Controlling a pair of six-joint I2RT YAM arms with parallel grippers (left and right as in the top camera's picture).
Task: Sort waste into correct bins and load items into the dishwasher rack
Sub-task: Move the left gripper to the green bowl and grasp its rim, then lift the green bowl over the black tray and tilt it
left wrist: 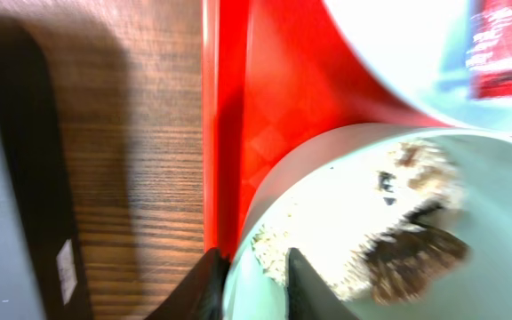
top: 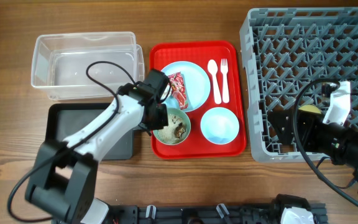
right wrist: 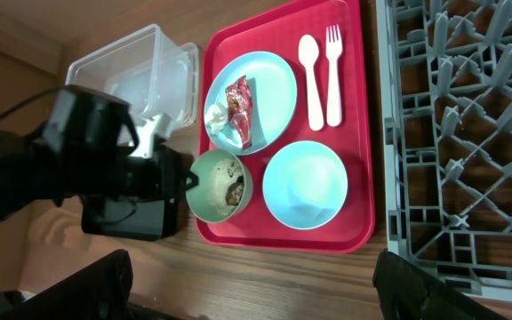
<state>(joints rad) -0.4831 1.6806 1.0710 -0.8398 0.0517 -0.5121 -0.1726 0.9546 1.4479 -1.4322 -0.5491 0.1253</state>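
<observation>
The pale green bowl [top: 174,127] stands at the front left of the red serving tray, with white rice [left wrist: 327,231] and brown scraps [left wrist: 416,258] inside. My left gripper [left wrist: 254,267] is partly open around the bowl's left rim, one finger outside and one inside. On the pale blue plate [top: 194,74] lie the red wrapper [top: 179,89] and a white tissue wad [right wrist: 216,118]. The spoon [top: 214,78], fork [top: 225,78] and small pale blue bowl [top: 220,124] also rest on the tray. My right gripper [right wrist: 252,276] is wide open and holds nothing. It hovers at the dishwasher rack's [top: 316,56] front left.
The clear tub [top: 86,62] stands at the back left, and the black tray [top: 73,121] lies in front of it, partly under my left arm. The red serving tray [top: 197,149] fills the gap between the bins and the rack. A cable loops above the left arm.
</observation>
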